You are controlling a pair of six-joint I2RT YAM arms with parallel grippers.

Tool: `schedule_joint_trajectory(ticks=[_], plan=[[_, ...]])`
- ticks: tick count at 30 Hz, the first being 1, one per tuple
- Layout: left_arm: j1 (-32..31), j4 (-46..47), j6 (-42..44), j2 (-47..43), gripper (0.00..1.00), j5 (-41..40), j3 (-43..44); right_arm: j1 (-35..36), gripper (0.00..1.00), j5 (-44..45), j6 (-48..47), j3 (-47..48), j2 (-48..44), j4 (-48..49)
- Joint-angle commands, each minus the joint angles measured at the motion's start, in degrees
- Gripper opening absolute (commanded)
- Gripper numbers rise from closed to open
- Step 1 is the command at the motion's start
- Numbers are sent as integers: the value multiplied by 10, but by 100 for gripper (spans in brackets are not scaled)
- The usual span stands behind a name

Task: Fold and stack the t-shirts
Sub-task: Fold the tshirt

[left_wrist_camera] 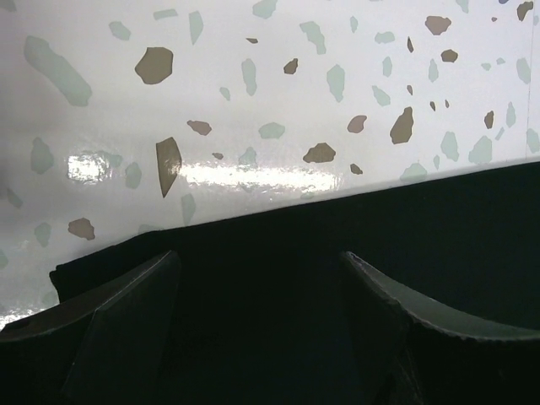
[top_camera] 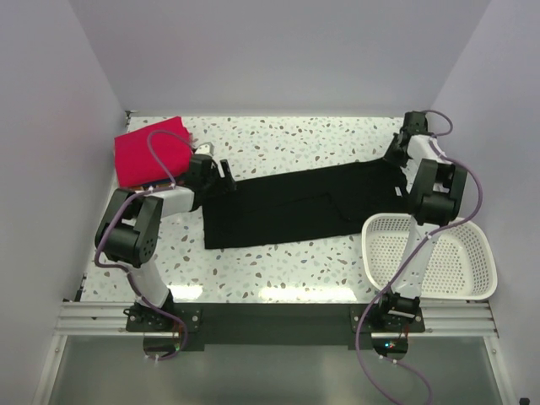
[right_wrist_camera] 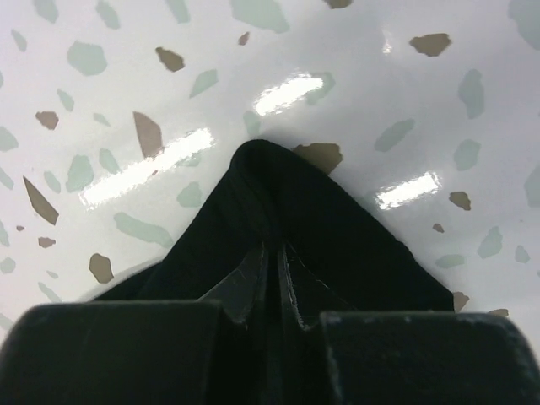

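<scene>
A black t-shirt (top_camera: 287,207) lies stretched out long across the middle of the table. My right gripper (top_camera: 393,160) is at its far right end and is shut on a pinched peak of the black cloth (right_wrist_camera: 337,228), with the jaws (right_wrist_camera: 274,249) pressed together on it. My left gripper (top_camera: 226,179) is at the shirt's left end, low over the cloth (left_wrist_camera: 439,228) near its edge. Its fingers (left_wrist_camera: 260,257) stand wide open, with only flat cloth beneath them. A folded pinkish-red t-shirt (top_camera: 152,152) lies at the back left corner, behind the left arm.
A white mesh basket (top_camera: 472,253) stands at the front right, beside the right arm. Walls close the table on the left, back and right. Speckled tabletop (top_camera: 287,139) shows behind and in front of the black shirt.
</scene>
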Motion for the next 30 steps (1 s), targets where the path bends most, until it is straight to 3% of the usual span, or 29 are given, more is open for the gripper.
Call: schedule_joint_trajectory(ticks=[1, 8, 11, 17, 23, 30], plan=[[13, -84, -14, 11, 81, -38, -29, -28, 7, 12, 40, -1, -3, 26], [13, -84, -15, 14, 81, -41, -24, -45, 11, -24, 62, 20, 2, 44], [11, -80, 3, 13, 82, -35, -7, -45, 31, -55, 53, 36, 7, 43], [4, -111, 42, 4, 87, -38, 79, -45, 53, -73, 36, 8, -52, 61], [-31, -125, 64, -23, 90, -71, 94, -19, 60, -50, 1, -78, -154, 63], [-93, -86, 52, -41, 91, -55, 18, 39, 61, -24, -6, -201, -251, 56]])
